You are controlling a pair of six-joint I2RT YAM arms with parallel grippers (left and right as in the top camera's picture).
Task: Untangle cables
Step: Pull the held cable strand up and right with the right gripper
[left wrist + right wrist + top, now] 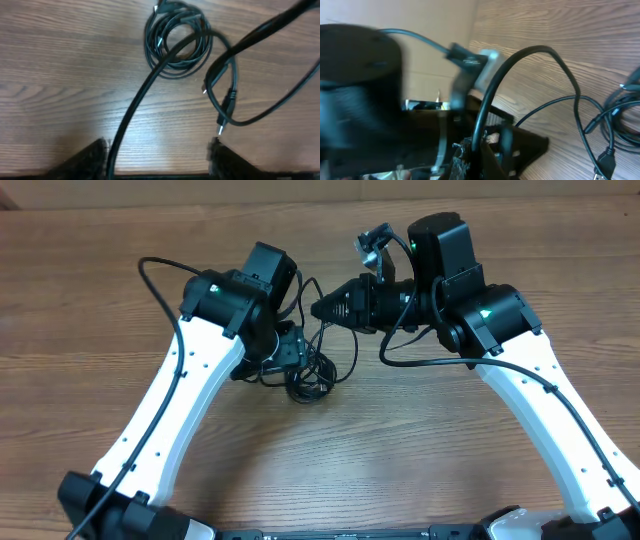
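Table: wooden table (420, 470), grain running side to side; both arms reach in from the near edge and meet toward the middle.

Cables: I see the cables (312, 375) bunched in a loose black knot near the centre of the table, a little left of the midline, just under the two wrists.

Coil: on the left wrist camera, part of the bunch is a tight round coil (177, 40) lying flat on the wood toward the top of my view.

Loose strand: one strand passes over the coil and runs down between the left fingers; a second loops to the right and ends in a small plug (220, 122) resting on the wood.

Left gripper: the left gripper (288, 348) hangs over the left side of the knot. Its fingers (90, 160) stand well apart, so I call the jaws parted, with that strand passing between them, nearer the left finger and not pinched.

Right gripper: the right gripper (322, 308) points left at the far side of the knot, jaws fully closed. My right wrist view is blurred, and I cannot tell whether a cable is caught in them.

Right wrist view: thin strands (615, 115) and a flat plug (606, 161) lie on the wood at the right edge.
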